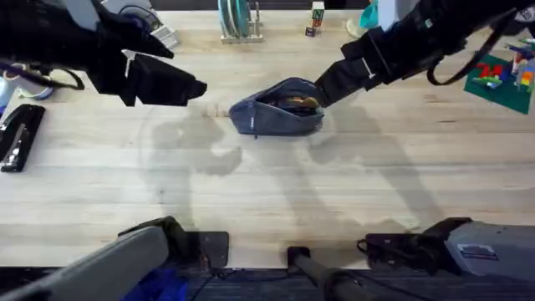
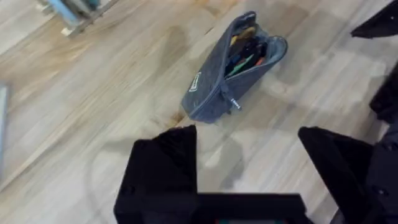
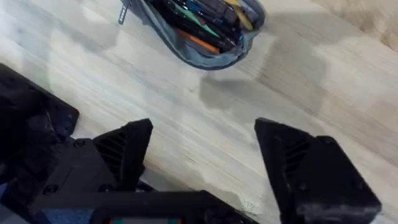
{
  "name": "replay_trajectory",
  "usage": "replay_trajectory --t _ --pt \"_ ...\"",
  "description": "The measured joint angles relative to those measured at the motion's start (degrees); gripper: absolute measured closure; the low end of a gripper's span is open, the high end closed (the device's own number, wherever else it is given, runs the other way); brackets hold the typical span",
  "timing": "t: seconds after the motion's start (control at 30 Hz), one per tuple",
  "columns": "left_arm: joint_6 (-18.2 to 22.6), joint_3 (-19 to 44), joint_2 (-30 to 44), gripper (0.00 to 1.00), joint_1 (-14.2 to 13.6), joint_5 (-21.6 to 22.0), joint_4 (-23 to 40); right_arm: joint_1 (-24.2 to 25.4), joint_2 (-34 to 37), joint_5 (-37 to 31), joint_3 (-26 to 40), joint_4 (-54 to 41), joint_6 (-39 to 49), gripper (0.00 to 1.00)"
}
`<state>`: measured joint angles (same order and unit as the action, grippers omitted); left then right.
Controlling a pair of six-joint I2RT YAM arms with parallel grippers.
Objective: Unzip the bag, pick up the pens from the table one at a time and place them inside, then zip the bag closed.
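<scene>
Bag [image 1: 277,111] lies unzipped with pens [image 2: 244,55] inside; both grippers, left [image 2: 249,168] and right [image 3: 205,155], are held spread, empty. Pull should be pinched while fabric is braced.

Honestly there's no text here I can actually read. The bag [image 2: 231,68] has a small pale label patch [image 2: 195,83] sewn on its side, seen from the left wrist view, but whatever is printed on it is too tiny and smeared to make out. Same deal with the little blocks [image 1: 316,18] at the far edge of the counter [image 1: 267,192] in the overhead view: there are some coloured marks on their faces, but I can't tell a single letter or number from them.
</scene>
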<state>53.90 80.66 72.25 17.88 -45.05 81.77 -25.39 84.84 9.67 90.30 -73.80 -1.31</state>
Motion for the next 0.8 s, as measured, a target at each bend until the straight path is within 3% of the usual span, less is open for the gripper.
replay_trajectory --t 0.27,0.47,0.6,0.8 --pt "17.68 0.0 8.5 0.006 5.51 -6.77 5.36 0.0 0.0 0.0 0.0 0.02 -1.89 0.003" --pt "34.42 0.0 15.87 0.008 9.31 -9.88 11.21 0.0 0.0 0.0 0.0 0.09 -2.62 0.004" --pt "44.02 0.0 21.48 0.007 10.76 -11.19 12.1 0.0 0.0 0.0 0.0 0.31 -2.94 0.003" --pt "54.32 0.0 29.94 0.007 11.42 -12.41 12.09 0.0 0.0 0.0 0.0 0.36 -2.99 0.003"
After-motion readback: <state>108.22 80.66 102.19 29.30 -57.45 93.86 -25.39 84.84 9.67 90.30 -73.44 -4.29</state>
